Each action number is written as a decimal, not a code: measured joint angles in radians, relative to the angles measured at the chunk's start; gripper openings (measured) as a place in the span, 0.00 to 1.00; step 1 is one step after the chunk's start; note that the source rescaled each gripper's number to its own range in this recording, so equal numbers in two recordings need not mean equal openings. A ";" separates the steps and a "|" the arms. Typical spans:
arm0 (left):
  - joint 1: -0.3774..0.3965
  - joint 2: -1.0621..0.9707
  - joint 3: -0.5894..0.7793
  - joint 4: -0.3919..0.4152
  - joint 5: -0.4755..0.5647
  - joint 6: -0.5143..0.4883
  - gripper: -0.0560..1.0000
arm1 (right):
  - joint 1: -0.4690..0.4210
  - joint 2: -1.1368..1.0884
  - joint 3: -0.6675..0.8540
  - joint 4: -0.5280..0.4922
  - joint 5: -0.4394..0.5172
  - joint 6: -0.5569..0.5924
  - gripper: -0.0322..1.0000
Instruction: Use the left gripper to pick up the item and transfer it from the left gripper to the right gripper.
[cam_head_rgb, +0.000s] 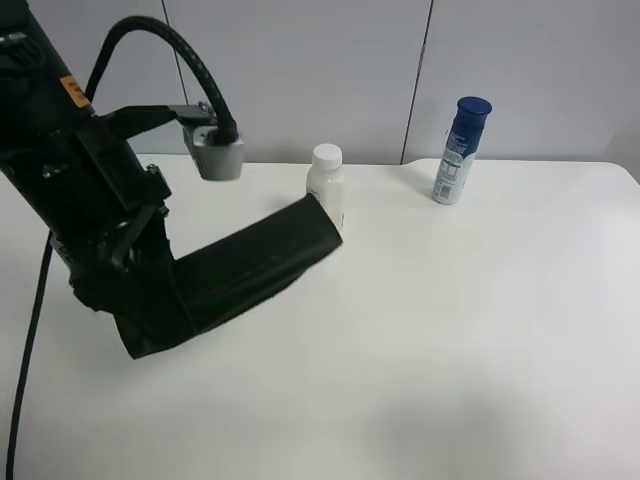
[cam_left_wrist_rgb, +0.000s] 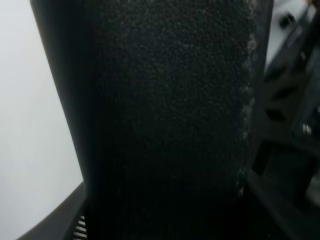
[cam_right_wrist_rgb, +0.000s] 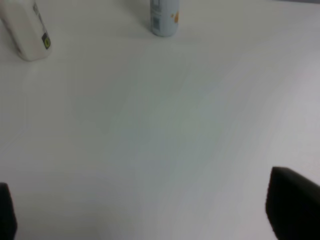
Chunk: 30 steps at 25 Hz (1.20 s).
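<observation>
Watching the high camera, I see one arm at the left side of the white table. My left wrist camera is almost filled by a dark, grainy surface, so I take this to be the left arm. Its left gripper grips the near end of a long black item. The jaws themselves are mostly hidden by the arm and the item, so I can't judge how wide they stand. The item slopes up and away from the gripper toward the far right. Its free end overlaps the lower part of a white bottle that stands upright toward the far edge of the table. In the left wrist view the black item runs the full height of the picture.

A blue spray can stands upright to the right of the bottle and well apart from it, also near the far edge.

My right wrist camera shows the right gripper spread wide and holding nothing. One dark fingertip sits at each lower corner, with bare table between them. Far ahead of it are the white bottle and the base of the spray can. I can't find the right arm in the high view.
</observation>
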 joint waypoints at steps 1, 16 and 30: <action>-0.027 0.000 0.000 0.000 -0.004 0.026 0.14 | 0.000 0.000 0.000 0.000 0.000 0.000 1.00; -0.105 0.000 0.000 0.001 -0.207 0.091 0.12 | 0.000 0.000 0.000 0.000 0.000 0.000 1.00; -0.105 0.000 0.000 0.001 -0.232 0.091 0.11 | 0.000 0.000 0.000 0.000 0.000 0.001 1.00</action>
